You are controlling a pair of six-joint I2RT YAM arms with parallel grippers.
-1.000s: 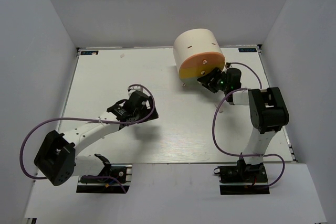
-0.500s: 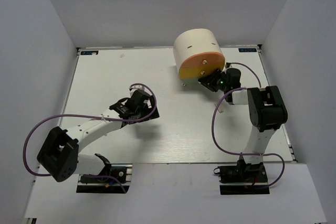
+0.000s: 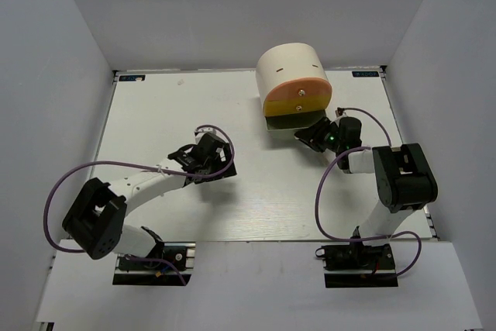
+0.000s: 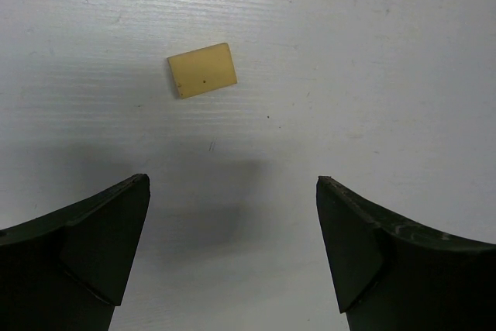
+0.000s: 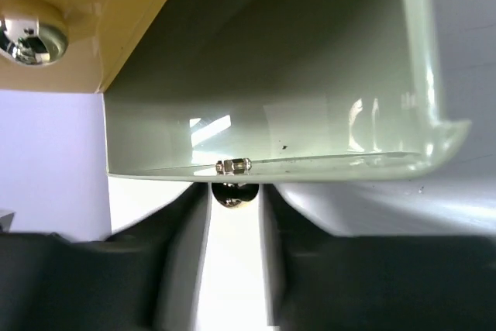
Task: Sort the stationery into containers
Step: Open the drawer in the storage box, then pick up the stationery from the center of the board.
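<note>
**Bottom drawer held out while an eraser lies ahead of the open tool**

The right tool (image 5: pixel 232 201) is closed on the small knob (image 5: pixel 230 196) of the pale drawer (image 5: pixel 310 98), with the knob pinched in the narrow gap between its fingers. Directly ahead of that tool, the drawer stands pulled out from under the yellow drawer (image 5: pixel 116 13) of the cream drum (image 3: pixel 288 66). Holding it this way most likely leaves a place open to receive stationery.

The left tool (image 4: pixel 231 185) is spread wide and holds nothing. It hangs over the table (image 4: pixel 387 75). The tan eraser (image 4: pixel 202 70) lies flat ahead of it, a little left of its centre line and well clear of both fingers (image 4: pixel 93 246). The wide stance suits a descent over the eraser, though the tool would need to come forward to straddle it. So thin a piece also leaves little edge to pinch.

Much is out of sight. Only part of the knob shows between the right tool's fingers. The visible part of the drawer's inside holds no stationery, but the rest is cut off. From above, the left tool's wrist covers the eraser, and no pen or highlighter appears in any view.
</note>
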